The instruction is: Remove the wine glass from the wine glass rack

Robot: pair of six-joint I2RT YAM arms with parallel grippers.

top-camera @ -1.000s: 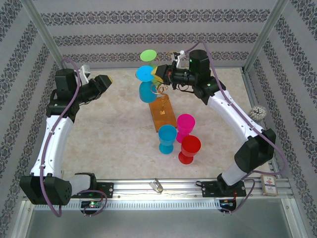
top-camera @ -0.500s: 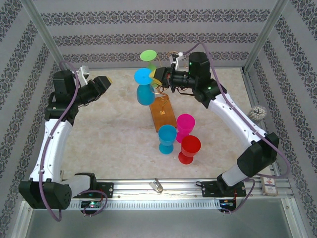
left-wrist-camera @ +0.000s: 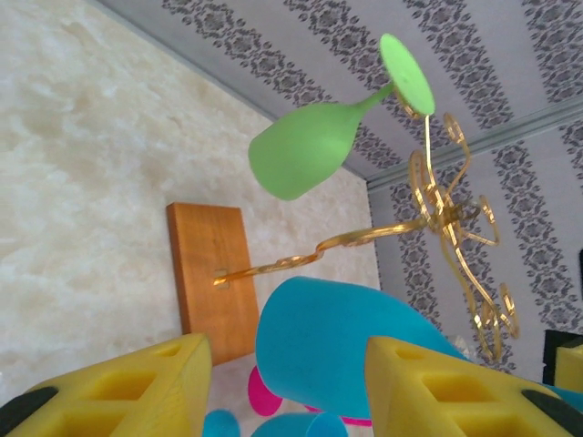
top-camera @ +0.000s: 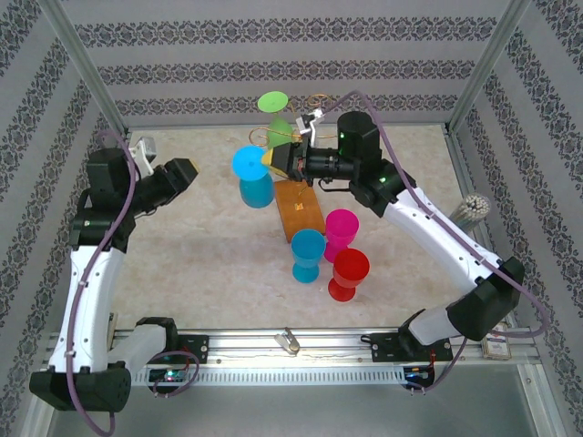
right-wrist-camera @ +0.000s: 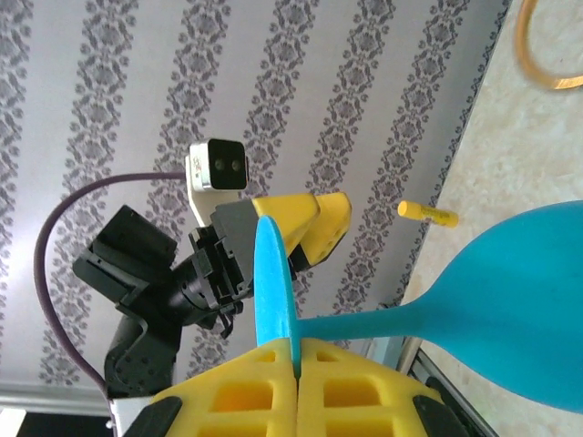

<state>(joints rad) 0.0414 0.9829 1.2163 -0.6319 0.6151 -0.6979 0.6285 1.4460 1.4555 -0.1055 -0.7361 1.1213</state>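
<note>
The wine glass (top-camera: 255, 187), a blue one, is clamped in the right jaws. Their yellow pads (right-wrist-camera: 228, 391) are pressed together on the rim of its round foot, which the right wrist view shows edge-on. From above, the glass hangs foot uppermost with the bowl below the grip, held up off the counter (top-camera: 200, 255).

Just beside these jaws are the curled gold arms of the wine glass rack (top-camera: 301, 137). The blue foot sits close to the nearest scroll, and I cannot tell whether the two touch. Below the jaws, a little towards the arm bases, lies the rack's flat wooden base on the counter.

Above and beyond the jaws a green glass (left-wrist-camera: 310, 150) hangs from a top scroll by its foot, with its bowl tilted downward.

Farther from the right jaws, past the near end of the wooden base, three more glasses stand upright in a close cluster: a pink glass (top-camera: 342, 228), a second blue glass (top-camera: 307, 255) and a red glass (top-camera: 349, 273).

Well apart across the counter, the left jaws hang part-open with nothing between their yellow fingers (left-wrist-camera: 137, 382), facing the rack.
</note>
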